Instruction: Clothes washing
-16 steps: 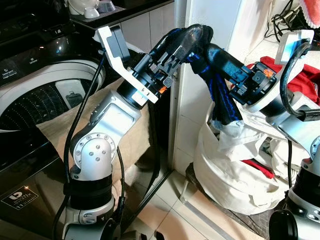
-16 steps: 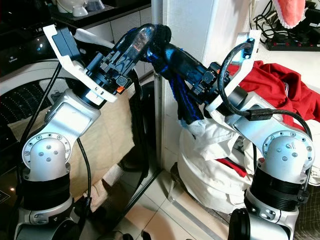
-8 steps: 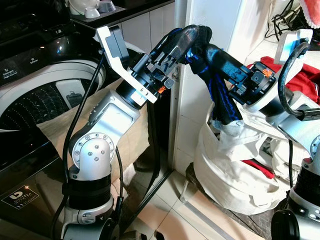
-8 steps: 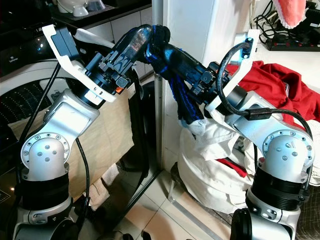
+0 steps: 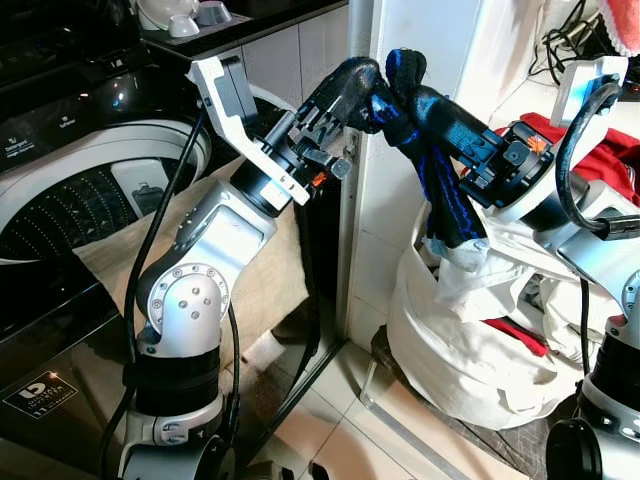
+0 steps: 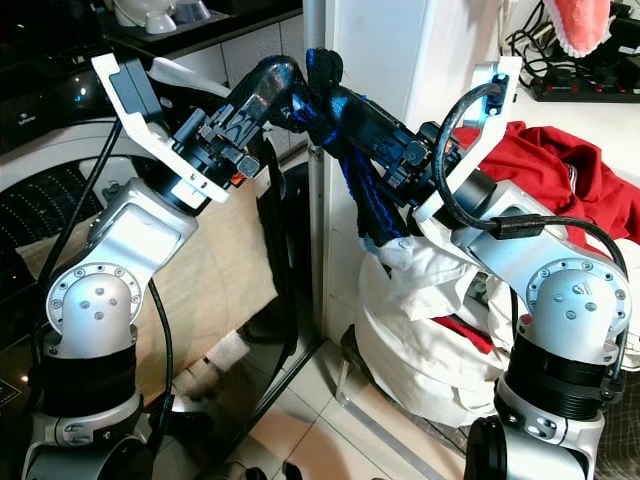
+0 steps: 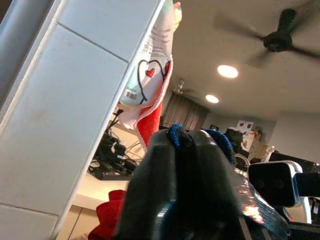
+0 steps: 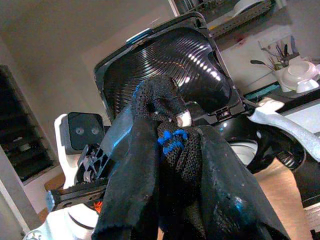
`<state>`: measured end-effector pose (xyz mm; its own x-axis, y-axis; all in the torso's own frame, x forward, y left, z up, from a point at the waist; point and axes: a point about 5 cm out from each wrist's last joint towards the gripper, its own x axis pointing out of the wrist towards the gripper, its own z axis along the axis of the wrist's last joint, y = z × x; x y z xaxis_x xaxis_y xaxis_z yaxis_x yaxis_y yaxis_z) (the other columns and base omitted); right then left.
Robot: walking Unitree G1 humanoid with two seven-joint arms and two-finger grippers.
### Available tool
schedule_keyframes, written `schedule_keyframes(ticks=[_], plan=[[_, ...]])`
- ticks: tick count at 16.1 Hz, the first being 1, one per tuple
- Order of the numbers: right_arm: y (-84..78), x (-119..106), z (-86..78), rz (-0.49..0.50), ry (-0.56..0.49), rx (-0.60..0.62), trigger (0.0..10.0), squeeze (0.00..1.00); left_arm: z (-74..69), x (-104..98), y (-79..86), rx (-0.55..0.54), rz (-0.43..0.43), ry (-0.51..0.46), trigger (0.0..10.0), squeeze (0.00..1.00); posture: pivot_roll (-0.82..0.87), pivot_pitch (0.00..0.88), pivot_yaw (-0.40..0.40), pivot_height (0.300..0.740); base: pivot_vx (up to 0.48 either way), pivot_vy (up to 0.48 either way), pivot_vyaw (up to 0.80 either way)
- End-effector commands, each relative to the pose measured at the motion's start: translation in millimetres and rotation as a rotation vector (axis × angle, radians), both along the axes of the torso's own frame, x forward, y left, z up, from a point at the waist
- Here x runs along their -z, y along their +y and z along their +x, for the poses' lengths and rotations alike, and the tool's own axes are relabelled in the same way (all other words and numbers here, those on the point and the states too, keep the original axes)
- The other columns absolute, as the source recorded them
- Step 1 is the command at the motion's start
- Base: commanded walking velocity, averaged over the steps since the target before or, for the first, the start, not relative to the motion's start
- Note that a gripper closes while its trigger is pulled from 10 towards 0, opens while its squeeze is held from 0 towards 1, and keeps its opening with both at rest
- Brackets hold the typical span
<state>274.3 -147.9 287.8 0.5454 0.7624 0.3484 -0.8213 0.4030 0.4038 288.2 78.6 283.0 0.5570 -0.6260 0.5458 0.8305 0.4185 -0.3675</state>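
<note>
Mid-air handover, by the look of it — left gripper (image 5: 362,88) and right gripper (image 5: 420,100) meet tip to tip above the gap between washer (image 5: 80,190) and laundry bag (image 5: 470,350). Both sets of fingers are pressed together on the same dark blue-black garment (image 5: 440,200): the bunched top is pinched between the two tools, the rest hangs straight down in a limp rope, its lower end reaching the bag's white cloth.

Handling, as judged: soft knit, light, no stiffness at all — it drapes and will swing with any arm motion. Not fragile, not slippery; the weave grips the fingers well and may snag on them at release. Best hold is the gathered wad at the top, where several layers stack and one pinch carries everything. A single-layer edge would stretch and slip out.

Washer drum is open, with a beige cloth (image 5: 250,270) draped over its front. Red clothing (image 5: 620,150) lies behind the bag.
</note>
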Motion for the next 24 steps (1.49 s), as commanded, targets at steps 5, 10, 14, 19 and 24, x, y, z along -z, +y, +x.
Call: schedule_keyframes(ticks=[5, 10, 14, 19, 24], plan=[[1.3, -5.3, 1.2, 0.007, -0.017, -0.004, 0.0, 0.0, 8.0, -5.6, 6.9, -0.087, 0.002, -0.009, 0.0, 0.0, -0.08, 0.0, 0.06, 0.74, 0.0, 0.0, 0.0], [1.7, -5.1, 2.3, -0.004, -0.018, 0.006, 0.0, 0.0, 15.3, -4.6, 15.3, -0.208, 0.056, -0.037, 0.0, 0.0, -0.09, 0.0, 0.059, 0.74, 0.0, 0.0, 0.0], [1.6, -5.0, 3.9, -0.014, -0.021, 0.018, 1.2, 0.0, 18.1, -8.0, 21.7, -0.268, 0.064, -0.076, 0.0, 0.0, -0.09, 0.0, 0.059, 0.74, 0.0, 0.0, 0.0], [2.1, -5.5, 3.8, -0.018, -0.025, 0.019, 1.5, 0.0, 20.1, -5.8, 21.0, -0.283, 0.061, -0.078, 0.0, 0.0, -0.09, 0.0, 0.063, 0.74, 0.0, 0.0, 0.0], [0.0, -5.8, 7.8, -0.035, -0.026, 0.066, 10.0, 1.0, 22.6, -7.8, 21.3, -0.299, 0.063, -0.085, 0.0, 0.0, -0.09, 0.0, 0.062, 0.74, 0.0, 0.0, 0.0]])
